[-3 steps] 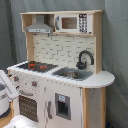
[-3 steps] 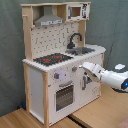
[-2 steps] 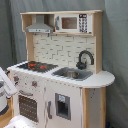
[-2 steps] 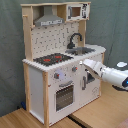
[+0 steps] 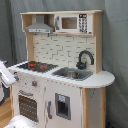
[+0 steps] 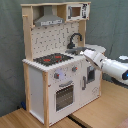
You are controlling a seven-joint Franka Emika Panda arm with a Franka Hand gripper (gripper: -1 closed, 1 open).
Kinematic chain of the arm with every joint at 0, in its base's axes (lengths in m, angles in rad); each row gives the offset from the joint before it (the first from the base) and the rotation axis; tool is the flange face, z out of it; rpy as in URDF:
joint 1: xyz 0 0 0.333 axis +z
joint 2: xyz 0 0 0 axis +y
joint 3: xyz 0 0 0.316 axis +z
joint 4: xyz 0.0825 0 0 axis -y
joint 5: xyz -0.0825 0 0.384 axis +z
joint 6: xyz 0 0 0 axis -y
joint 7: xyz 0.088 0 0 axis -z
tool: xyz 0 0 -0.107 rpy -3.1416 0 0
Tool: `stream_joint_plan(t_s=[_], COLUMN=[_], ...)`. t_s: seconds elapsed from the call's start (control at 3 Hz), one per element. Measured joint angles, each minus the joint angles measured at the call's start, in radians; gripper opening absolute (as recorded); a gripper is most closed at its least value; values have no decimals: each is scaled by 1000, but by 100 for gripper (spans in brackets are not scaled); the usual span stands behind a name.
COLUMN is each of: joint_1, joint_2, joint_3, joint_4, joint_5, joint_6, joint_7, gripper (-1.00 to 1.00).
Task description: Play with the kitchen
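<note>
The kitchen (image 5: 65, 50) (image 6: 50, 65) is a tall white and light-wood toy standing upright. It has a red-ringed black stovetop (image 5: 36, 65) (image 6: 52, 59), a black faucet (image 5: 85, 57) (image 6: 74, 40) over a sink (image 5: 72, 74), and a windowed oven door (image 5: 27, 105) (image 6: 64, 95). Knobs (image 6: 57, 76) sit below the counter, with a grey hood (image 6: 49, 20) and microwave (image 5: 70, 22) up top. My gripper (image 6: 84, 53) reaches in from the second exterior view's right, level with the counter's front edge just right of the stovetop. In the first exterior view the gripper (image 5: 11, 77) shows at the left edge beside the stove corner.
The kitchen stands on a wooden table (image 6: 100, 115) in front of a grey curtain (image 6: 110, 25). My white arm (image 6: 117, 69) stretches across the front of the cabinet below the sink. A white object (image 5: 20, 122) lies at the bottom of the first exterior view.
My arm has risen from in front of the lower cabinet door up to counter height. The kitchen has not moved.
</note>
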Motion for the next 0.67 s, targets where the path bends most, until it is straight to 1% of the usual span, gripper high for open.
stream_joint_plan(t_s=[0.33, 0.67], joint_1=[-15, -32], joint_2=[1, 0], joint_3=[-10, -11], joint_4=[54, 101], joint_5=[0, 0], joint_6=[-81, -170], joint_7=[-54, -94], gripper=[100, 100])
